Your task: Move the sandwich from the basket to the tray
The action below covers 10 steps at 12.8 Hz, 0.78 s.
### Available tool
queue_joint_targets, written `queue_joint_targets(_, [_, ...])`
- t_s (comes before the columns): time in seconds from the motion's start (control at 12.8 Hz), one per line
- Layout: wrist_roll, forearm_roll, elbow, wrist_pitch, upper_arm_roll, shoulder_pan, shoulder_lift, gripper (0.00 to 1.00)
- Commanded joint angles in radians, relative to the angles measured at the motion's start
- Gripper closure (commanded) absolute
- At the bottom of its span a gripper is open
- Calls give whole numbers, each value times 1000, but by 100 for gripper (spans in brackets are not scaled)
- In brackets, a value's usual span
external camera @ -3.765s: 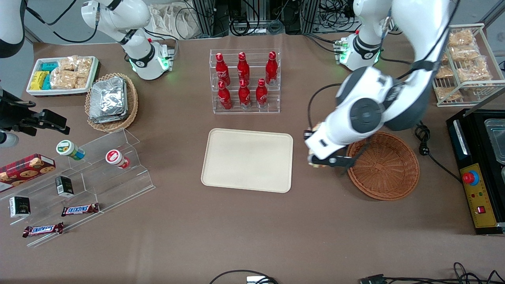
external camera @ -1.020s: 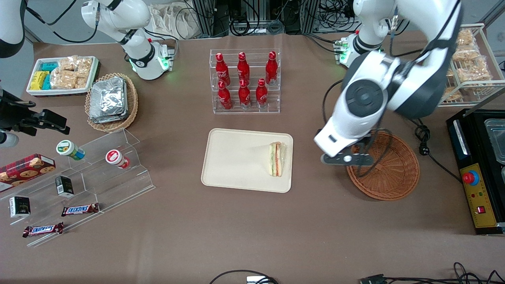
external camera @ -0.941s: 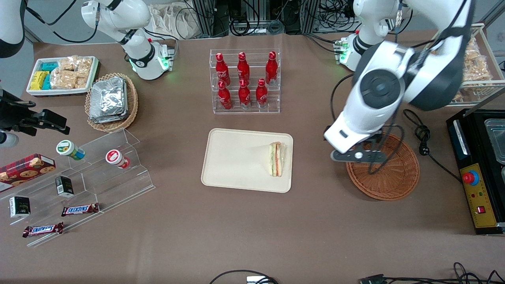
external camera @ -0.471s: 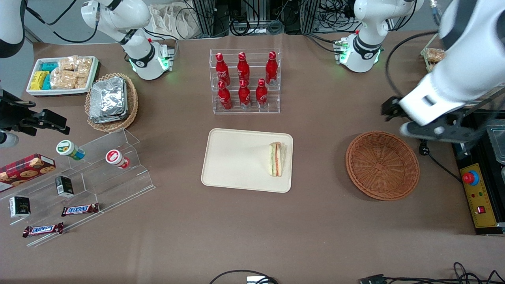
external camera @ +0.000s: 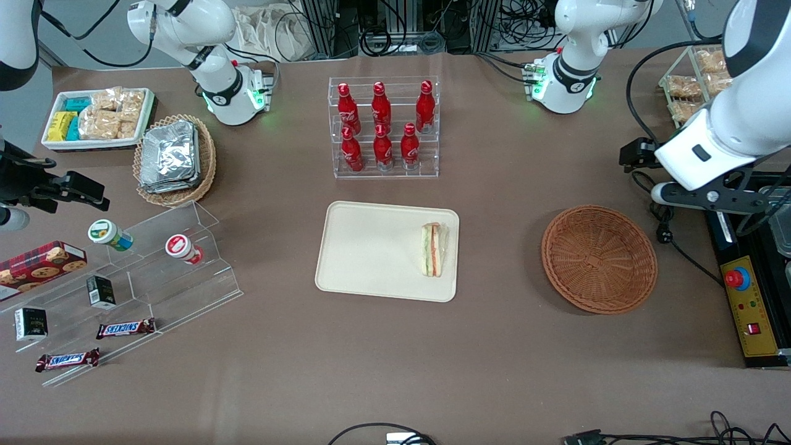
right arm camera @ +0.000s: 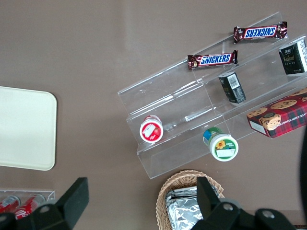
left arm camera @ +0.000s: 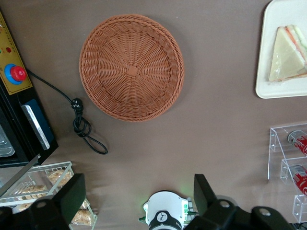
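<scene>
The sandwich (external camera: 434, 249) lies cut side up on the tray (external camera: 371, 247), so the basket (external camera: 599, 259) has nothing in it, and the gripper (left arm camera: 135, 203) hangs high above the table, spread wide and holding nothing.

Sandwich (external camera: 434, 250) lies on tray (external camera: 371, 247), at the edge nearest basket (external camera: 599, 259). Basket sits beside tray, toward the working arm's end. Gripper (external camera: 710, 196) hangs above the table, farther from the camera than basket, fingers spread.
</scene>
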Motion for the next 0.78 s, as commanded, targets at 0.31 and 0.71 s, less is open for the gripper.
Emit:
queue_joint_targets(0.31, [10, -28, -115, -25, 39, -23, -99, 0])
queue_joint_targets(0.71, [37, -136, -288, 96, 343, -224, -227, 0])
